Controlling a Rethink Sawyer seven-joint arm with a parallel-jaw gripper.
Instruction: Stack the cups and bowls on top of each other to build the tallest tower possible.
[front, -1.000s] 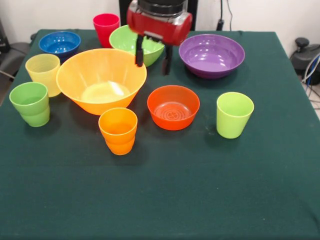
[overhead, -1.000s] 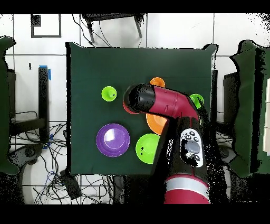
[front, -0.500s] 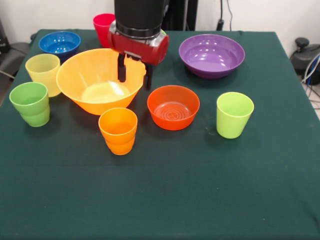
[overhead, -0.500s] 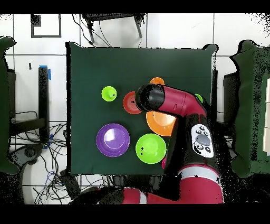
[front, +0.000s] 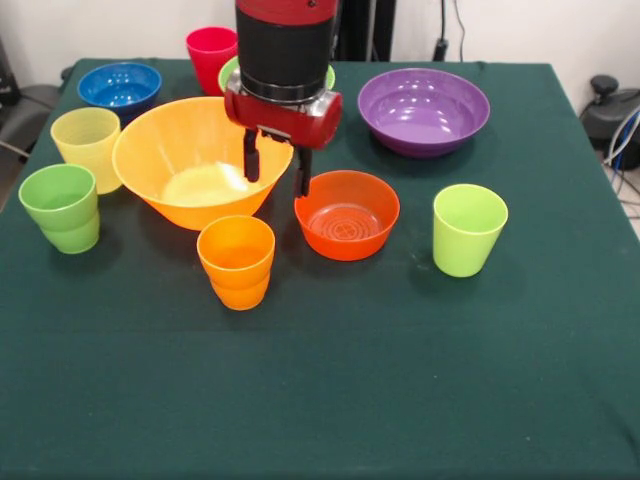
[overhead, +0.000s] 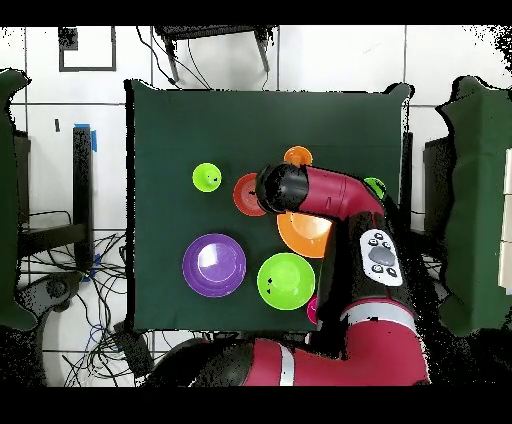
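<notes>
My gripper (front: 277, 170) is open and empty. Both fingers hang above the gap between the large orange bowl (front: 190, 160) and the small red-orange bowl (front: 346, 212). The orange cup (front: 236, 260) stands in front of them. The lime cup (front: 468, 228) is at the right, the purple bowl (front: 423, 108) behind it. The green cup (front: 62, 205), yellow cup (front: 87, 145), blue bowl (front: 119, 85) and red cup (front: 210, 50) are at the left. The green bowl (front: 228, 72) is mostly hidden behind the arm.
In the overhead view the arm (overhead: 330, 200) covers the gripper and part of the orange bowl (overhead: 305, 232). The green bowl (overhead: 285, 281), purple bowl (overhead: 214, 265) and lime cup (overhead: 207, 178) show there. The dark green tablecloth (front: 400, 380) covers the table.
The gripper has shifted slightly left and has dropped lower. It stays open. No cup or bowl has moved.
</notes>
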